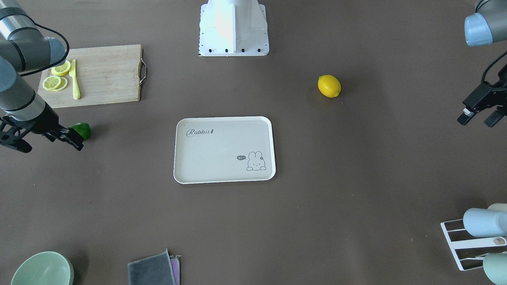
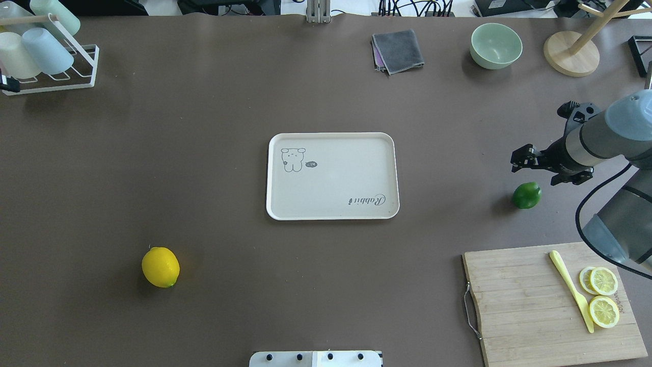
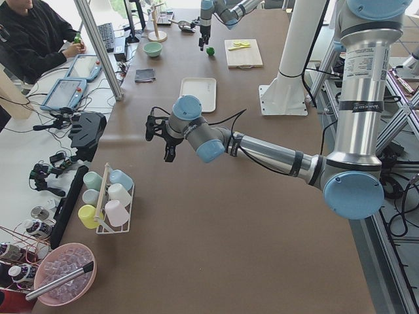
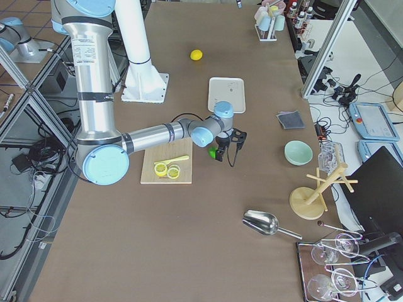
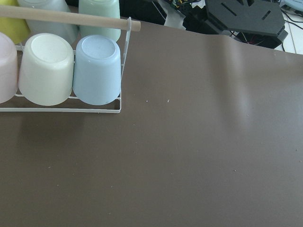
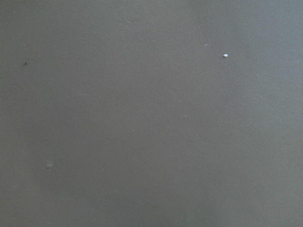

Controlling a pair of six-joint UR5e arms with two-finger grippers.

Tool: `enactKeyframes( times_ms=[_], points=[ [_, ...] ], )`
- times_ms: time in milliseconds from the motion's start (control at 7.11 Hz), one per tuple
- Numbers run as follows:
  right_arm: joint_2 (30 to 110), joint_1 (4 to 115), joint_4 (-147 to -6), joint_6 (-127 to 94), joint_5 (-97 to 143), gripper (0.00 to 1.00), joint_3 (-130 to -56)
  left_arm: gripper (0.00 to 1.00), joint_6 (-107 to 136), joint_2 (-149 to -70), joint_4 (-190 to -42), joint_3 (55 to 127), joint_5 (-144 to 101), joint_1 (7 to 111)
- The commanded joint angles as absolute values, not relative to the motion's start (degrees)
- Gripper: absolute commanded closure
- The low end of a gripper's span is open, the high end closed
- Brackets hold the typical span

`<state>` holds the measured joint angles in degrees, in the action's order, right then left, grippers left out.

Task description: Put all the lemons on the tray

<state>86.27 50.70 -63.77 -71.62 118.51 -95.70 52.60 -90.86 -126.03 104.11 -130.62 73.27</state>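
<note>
Yellow lemon point(image 2: 160, 266) was seen on the table point(image 2: 204, 153) at 8 o'clock from the tray point(image 2: 331, 183) in the overhead view. The green lemon point(image 2: 526, 195) was seen at 3 o'clock, just beside the right gripper point(image 1: 49, 144), whose fingers were spread. The left gripper point(image 1: 478, 118) was likewise held spread, grasping nothing.

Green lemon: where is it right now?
Overhead view: the green lemon sits on the table, right of the tray, between the right gripper and the cutting board.
</note>
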Motion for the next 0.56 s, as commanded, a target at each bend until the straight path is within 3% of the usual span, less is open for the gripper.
enactKeyframes(
  times_ms=[0, 422],
  points=[
    [86.6, 50.5, -62.7, -71.8, 118.9, 0.0, -95.7, 0.02, 54.7, -88.9, -126.1, 106.2, -130.7, 72.1],
    [86.6, 46.4, -62.6, -75.2, 117.8, 0.0, -97.2, 0.02, 54.7, -87.3, -126.3, 107.0, -130.7, 71.8]
  ],
)
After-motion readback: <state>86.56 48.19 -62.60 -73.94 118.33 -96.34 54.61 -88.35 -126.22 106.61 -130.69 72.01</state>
